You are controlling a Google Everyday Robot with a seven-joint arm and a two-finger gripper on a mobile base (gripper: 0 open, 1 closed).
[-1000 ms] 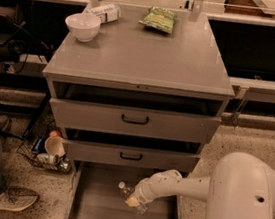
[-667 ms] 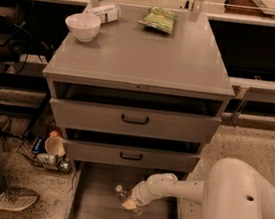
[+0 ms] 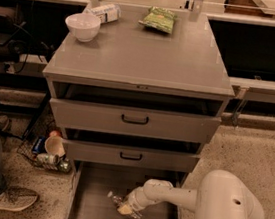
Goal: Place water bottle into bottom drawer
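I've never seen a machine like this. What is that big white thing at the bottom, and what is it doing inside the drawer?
The big white shape is a robot's arm. It ends in a two-finger gripper, which works as its hand. There are several pictures, taken from above and in front of a grey cabinet. On the cabinet's top sit a white bowl and a green snack bag. The bottom drawer is pulled out the farthest. The gripper is down inside it, with a small clear water bottle between its fingers. The gripper is holding the bottle.
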